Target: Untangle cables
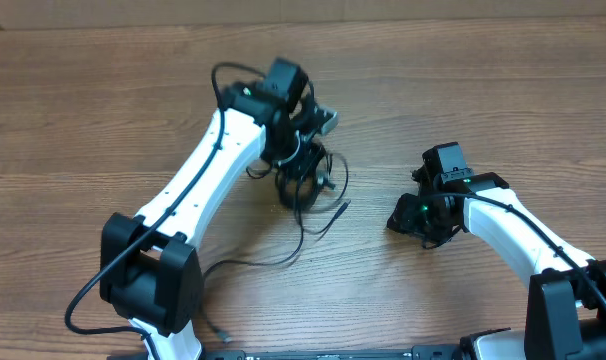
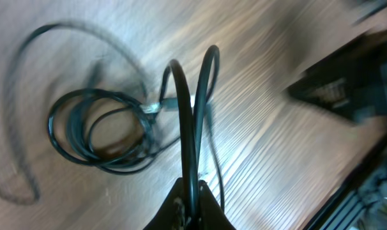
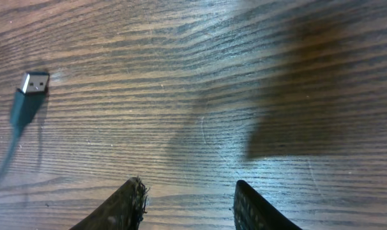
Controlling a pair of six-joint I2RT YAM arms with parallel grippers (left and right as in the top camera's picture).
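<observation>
The left hand [image 2: 193, 195] is clamped shut on a raised loop [image 2: 188, 140] of the cables [image 1: 323, 222], which stands up from between its fingers in 2 thin arcs. Only the fingertips show in the left wrist view, at the bottom edge. Below the loop, a coil [image 2: 66, 131] of several turns hangs above the wooden worktop [image 1: 503, 90]. This view is blurred, so where each strand crosses the others cannot be made out. From overhead the left arm covers most of the coil, and only loose strands trail out toward the middle and lower left of the worktop.

The right hand [image 3: 188, 191] hovers well apart from the bundle, its 2 fingers moderately spread with bare wood between them. Only their tips are in frame. In the right wrist view, 1 USB plug [image 3: 34, 83] lies on the worktop at the far left, and its cord is cut off by the picture's edge.
</observation>
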